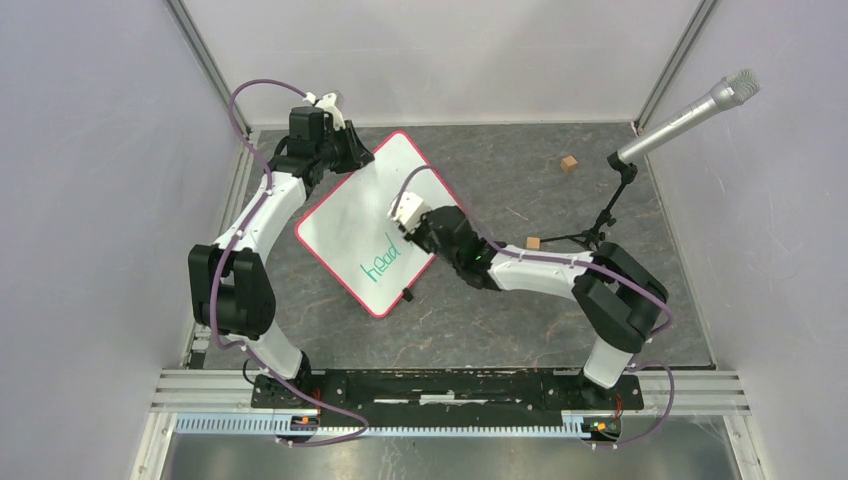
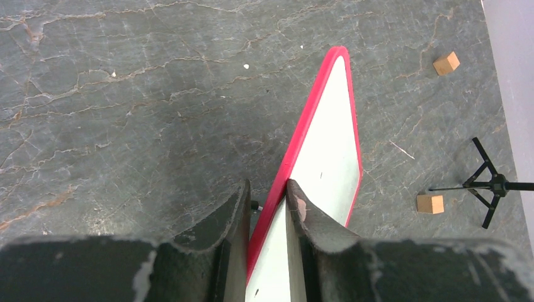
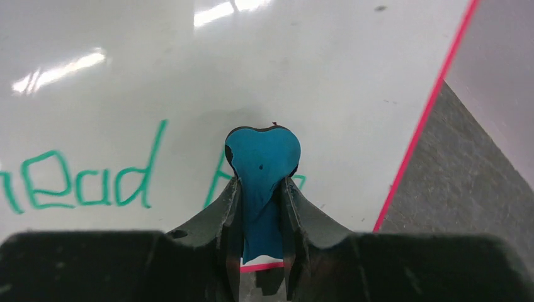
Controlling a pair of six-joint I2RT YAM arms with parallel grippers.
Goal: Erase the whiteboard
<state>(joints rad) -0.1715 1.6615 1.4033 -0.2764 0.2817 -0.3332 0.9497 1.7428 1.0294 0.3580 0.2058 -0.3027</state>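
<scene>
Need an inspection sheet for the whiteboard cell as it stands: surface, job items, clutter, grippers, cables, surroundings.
Surface: dark stone-patterned table, a few pale specks.
Job's things: whiteboard sits askew mid-table; green writing near its near end is not yet wiped.
Clutter: far cube, near cube, and a microphone on a tripod stand, all right of the board.
Grippers: left gripper shut on the board's red rim; right gripper shut on a blue wiper held against the board beside the writing.
Cables: purple cables run along both arms.
Surroundings: white walls; aluminium rail at the arm bases.
</scene>
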